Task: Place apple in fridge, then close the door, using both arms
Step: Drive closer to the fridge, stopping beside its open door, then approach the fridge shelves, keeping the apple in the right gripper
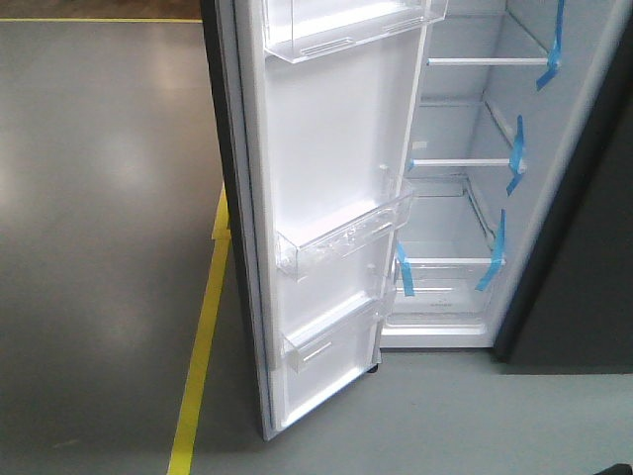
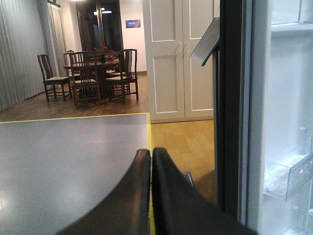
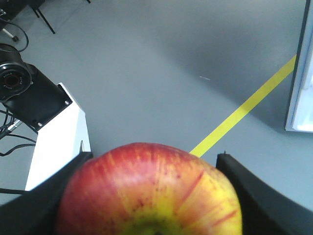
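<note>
Right fingers (image 3: 36,208) clamp the apple (image 3: 151,191), held over the floor (image 3: 146,73) outside the open fridge (image 1: 450,109).
Left fingers (image 2: 128,196) pressed together, empty, by the door (image 2: 230,107) edge; best carry the apple level past the door bins (image 1: 346,237) onto a middle shelf (image 1: 460,162).

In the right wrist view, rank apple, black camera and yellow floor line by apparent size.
1. apple, largest, but it sits right at the lens.
2. black camera.
3. yellow floor line, a long thin strip; its area looks near the camera's, so this order is unsure.
</note>
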{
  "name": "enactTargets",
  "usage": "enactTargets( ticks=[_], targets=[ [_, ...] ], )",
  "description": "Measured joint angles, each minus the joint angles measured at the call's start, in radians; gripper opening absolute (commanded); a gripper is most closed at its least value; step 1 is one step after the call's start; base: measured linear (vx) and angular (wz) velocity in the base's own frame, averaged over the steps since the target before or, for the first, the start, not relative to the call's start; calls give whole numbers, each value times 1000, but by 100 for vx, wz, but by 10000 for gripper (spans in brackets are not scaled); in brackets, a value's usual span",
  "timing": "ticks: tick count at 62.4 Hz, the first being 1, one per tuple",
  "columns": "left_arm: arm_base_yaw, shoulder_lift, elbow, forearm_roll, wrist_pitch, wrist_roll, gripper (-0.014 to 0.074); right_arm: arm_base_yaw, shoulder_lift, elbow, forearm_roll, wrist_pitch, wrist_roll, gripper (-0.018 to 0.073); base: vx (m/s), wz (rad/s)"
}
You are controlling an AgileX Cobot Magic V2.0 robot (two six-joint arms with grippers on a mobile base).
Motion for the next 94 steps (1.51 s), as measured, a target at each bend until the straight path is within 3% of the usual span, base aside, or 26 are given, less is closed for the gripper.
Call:
enactTargets(
  ticks=[94],
  targets=[
    [0, 0, 0, 0, 0, 0, -6, 0, 0, 0, 0, 0, 0, 361, 7, -1]
  ],
)
